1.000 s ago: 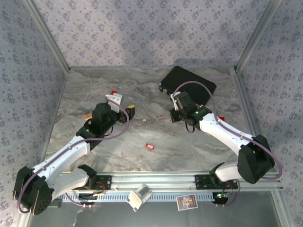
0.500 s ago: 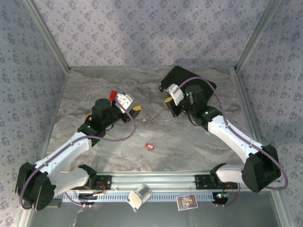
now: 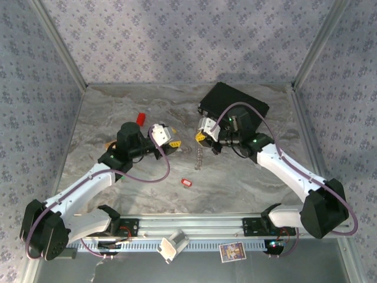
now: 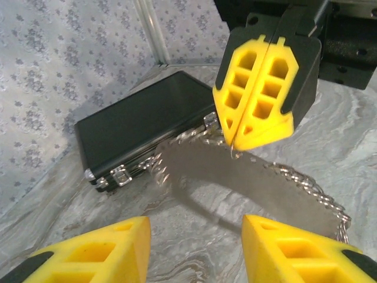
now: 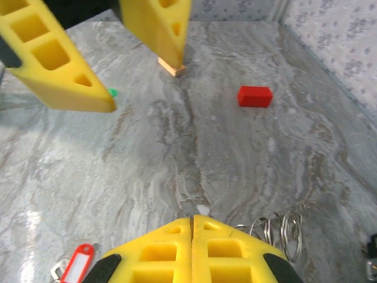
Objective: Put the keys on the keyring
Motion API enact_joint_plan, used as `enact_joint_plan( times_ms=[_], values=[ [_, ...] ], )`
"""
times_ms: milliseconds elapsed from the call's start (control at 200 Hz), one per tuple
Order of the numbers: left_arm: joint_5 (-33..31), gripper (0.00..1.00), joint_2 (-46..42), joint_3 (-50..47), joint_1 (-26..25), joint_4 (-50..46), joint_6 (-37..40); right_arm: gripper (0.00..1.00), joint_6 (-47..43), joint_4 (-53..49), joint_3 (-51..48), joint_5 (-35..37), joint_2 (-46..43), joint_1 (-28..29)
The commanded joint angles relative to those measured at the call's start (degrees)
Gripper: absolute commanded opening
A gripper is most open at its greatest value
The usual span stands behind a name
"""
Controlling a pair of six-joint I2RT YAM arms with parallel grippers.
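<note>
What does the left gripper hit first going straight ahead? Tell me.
Probably the chain dangling from the shut right gripper, right ahead of the left gripper; depth is unclear.

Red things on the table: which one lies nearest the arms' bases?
The small red key, lying alone toward the near edge of the table. The chunkier red block sits much farther back, on the left.

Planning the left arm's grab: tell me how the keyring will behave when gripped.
Likely floppy: the keyring dangles limp from the shut right gripper. It may swing away from the open left gripper; part of it looks blurred in the left wrist view. Probably light: a fingertip pinch carries it.
</note>
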Motion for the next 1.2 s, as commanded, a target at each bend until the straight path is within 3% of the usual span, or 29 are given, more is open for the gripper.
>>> enact_joint_plan(
  times_ms=[0,365,615,830,1199],
  values=[
    [4.2,0.43,0.4,-1.9,-0.6,2.7,-1.6,0.00,-3.2,-2.8,2.7,-3.5,0.9,1.5],
    [13.5,0.38,3.4,-5.9,-1.3,9.7,-10.8,0.00,-3.0,-4.5,2.2,-2.4,0.3,4.8],
    [13.0,0.36,3.5,-6.9,-2.3,10.0,-9.3,0.00,-3.6,-6.3,2.1,-2.7,0.0,6.4],
    [10.3,0.34,2.8,-9.1,-5.6,8.2,-0.1,0.00,-4.2,-7.8,1.3,-3.9,-1.3,7.3],
    [8.1,0.30,1.3,-10.3,-6.6,9.5,-0.4,0.00,-5.4,-9.8,0.4,-3.5,-3.3,9.1]
  ],
)
